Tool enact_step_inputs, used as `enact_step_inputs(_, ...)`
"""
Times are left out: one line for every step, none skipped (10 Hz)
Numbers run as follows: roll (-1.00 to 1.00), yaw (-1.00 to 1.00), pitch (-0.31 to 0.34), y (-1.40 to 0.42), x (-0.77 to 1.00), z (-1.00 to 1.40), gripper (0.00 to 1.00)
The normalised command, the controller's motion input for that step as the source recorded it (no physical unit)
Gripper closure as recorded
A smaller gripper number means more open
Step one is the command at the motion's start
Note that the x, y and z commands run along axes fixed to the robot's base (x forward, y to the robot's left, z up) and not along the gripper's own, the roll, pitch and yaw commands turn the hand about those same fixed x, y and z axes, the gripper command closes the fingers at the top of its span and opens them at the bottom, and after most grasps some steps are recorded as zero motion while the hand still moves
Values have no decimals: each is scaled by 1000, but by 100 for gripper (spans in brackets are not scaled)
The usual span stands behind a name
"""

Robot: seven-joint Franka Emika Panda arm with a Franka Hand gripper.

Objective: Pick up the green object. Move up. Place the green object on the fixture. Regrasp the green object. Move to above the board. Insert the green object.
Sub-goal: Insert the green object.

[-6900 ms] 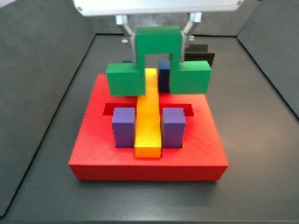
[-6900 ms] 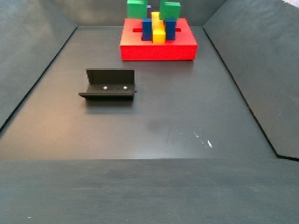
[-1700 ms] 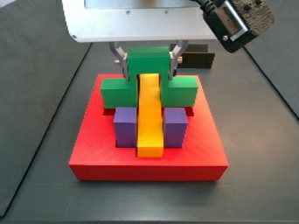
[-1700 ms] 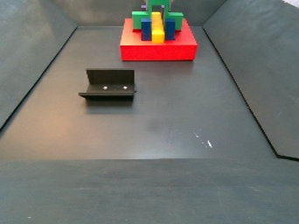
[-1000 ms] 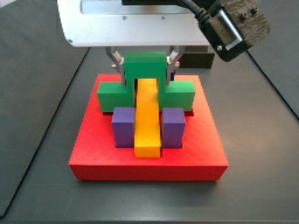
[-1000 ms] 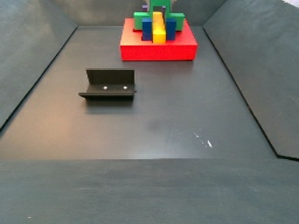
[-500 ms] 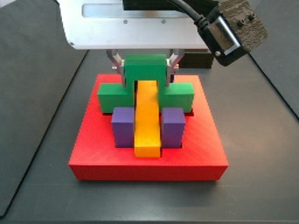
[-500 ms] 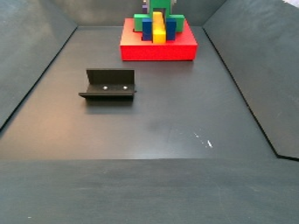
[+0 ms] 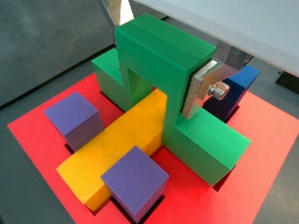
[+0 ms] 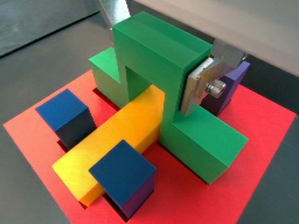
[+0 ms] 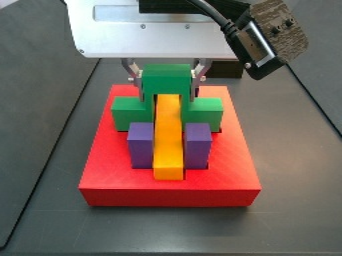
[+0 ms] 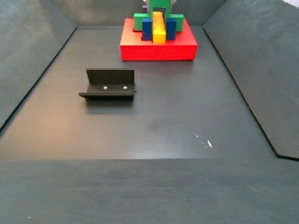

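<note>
- Two side views show a dark grey, matte floor enclosed by low dark walls, with a few faint scuffs on it.
- No brand, label or readable writing shows anywhere.
- The board, a red slab, lies at the far end of the floor in a side view; it carries a long yellow bar flanked by two purple cubes.
- In a wrist view the cubes beside the bar look blue — which colour is true I cannot tell.
- The green object sits on the board astride the middle of the yellow bar, its upright part standing above its wide arms.
- The gripper is directly above the board, clenched on the green object's upright part — one silver finger lies flat against its side; the opposite finger shows against its other side.
- The fixture stands alone on the floor, well apart from the board.
- The arm's white body is cut off at the frame's top and leaves the back edge of the board in view.
</note>
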Motion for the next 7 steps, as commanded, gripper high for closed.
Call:
enact_step_inputs(124,0,36,6,189,-217,100)
enact_step_inputs(114,0,24,34,194,-214,100)
enact_step_inputs(121,0,14,9,174,-237,100)
enact_step_inputs(124,0,11,0,129,-251,100)
enact_step_inputs(123,0,0,0,80,-260,100)
enact_step_inputs(121,0,0,0,54,-271,100)
enact_step_inputs(139,0,0,0,63,-357,100)
